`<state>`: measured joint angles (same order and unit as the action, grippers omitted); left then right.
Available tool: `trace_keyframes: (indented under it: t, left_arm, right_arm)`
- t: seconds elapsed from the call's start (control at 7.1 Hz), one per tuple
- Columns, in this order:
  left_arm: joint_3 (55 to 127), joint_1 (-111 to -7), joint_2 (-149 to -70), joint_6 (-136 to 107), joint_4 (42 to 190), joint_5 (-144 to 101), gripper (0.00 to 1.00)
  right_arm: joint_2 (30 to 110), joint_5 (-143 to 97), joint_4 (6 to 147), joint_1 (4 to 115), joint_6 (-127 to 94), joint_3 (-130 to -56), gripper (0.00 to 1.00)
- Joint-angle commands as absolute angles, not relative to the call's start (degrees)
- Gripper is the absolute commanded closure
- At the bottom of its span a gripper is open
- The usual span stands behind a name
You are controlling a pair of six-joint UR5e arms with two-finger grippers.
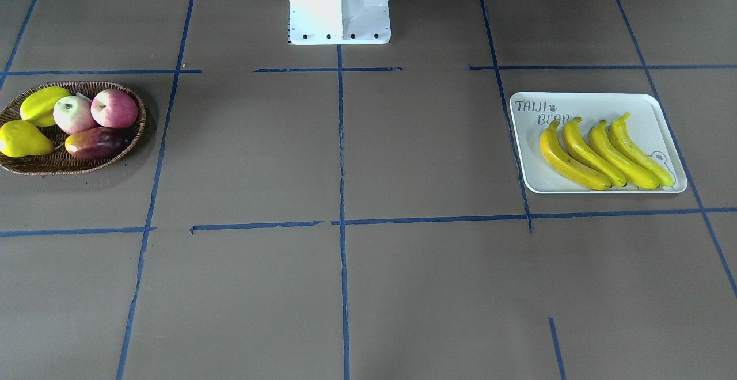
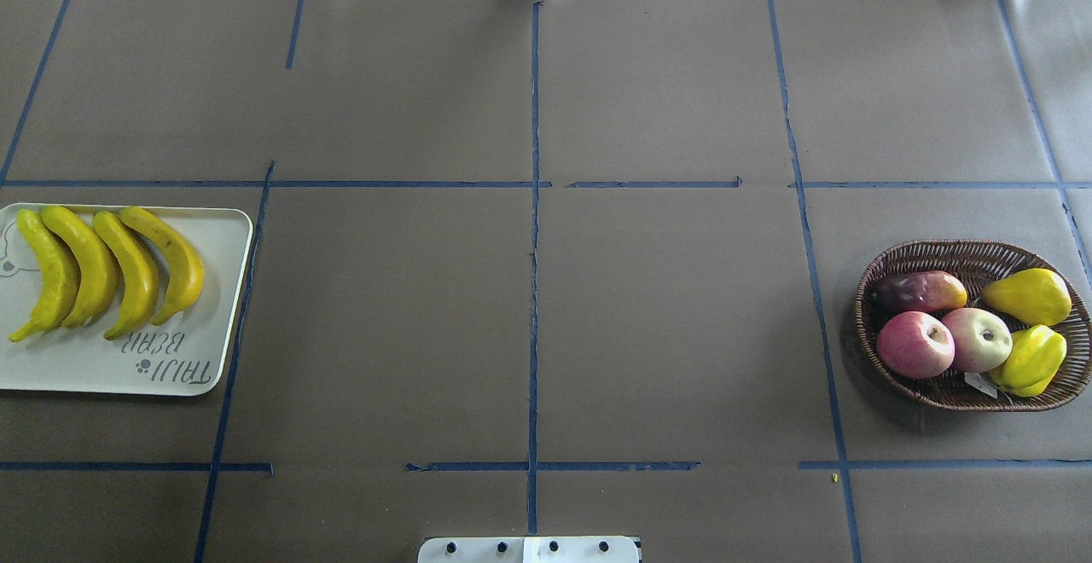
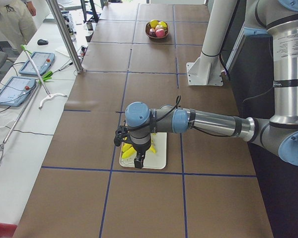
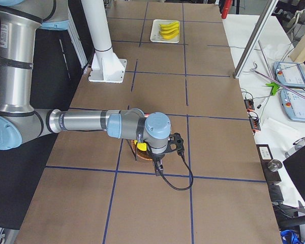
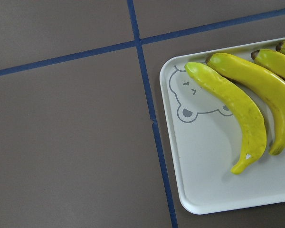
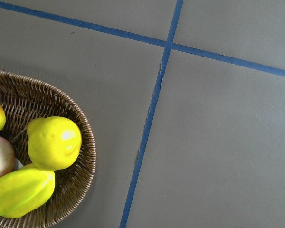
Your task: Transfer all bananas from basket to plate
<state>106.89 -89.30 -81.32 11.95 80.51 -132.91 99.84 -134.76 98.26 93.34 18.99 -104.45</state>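
Several yellow bananas lie side by side on the white plate. The wicker basket holds no banana. My left gripper hangs above the plate, fingers pointing down. My right gripper hangs above the basket. Both grippers show only in the side views, so I cannot tell whether they are open or shut.
Inside the basket lie two apples, a yellow pear, a yellow-green fruit and a dark red fruit. The white robot base stands at mid-table. A side bench with tablets runs along the far edge.
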Motion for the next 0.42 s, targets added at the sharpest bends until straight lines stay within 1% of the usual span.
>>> trace_keyframes:
  t: [0.0, 0.28]
  left_arm:
    - [106.88, -89.3, -81.3, 11.95, 80.51, -132.89, 0.0]
    - [106.79, -89.3, -81.21, 11.95, 80.25, -132.89, 0.0]
  right_arm:
    - [99.84, -134.82, 98.26, 93.34, 18.9, -104.5, 0.0]
    - [99.84, -135.09, 98.26, 93.25, 18.9, -104.5, 0.0]
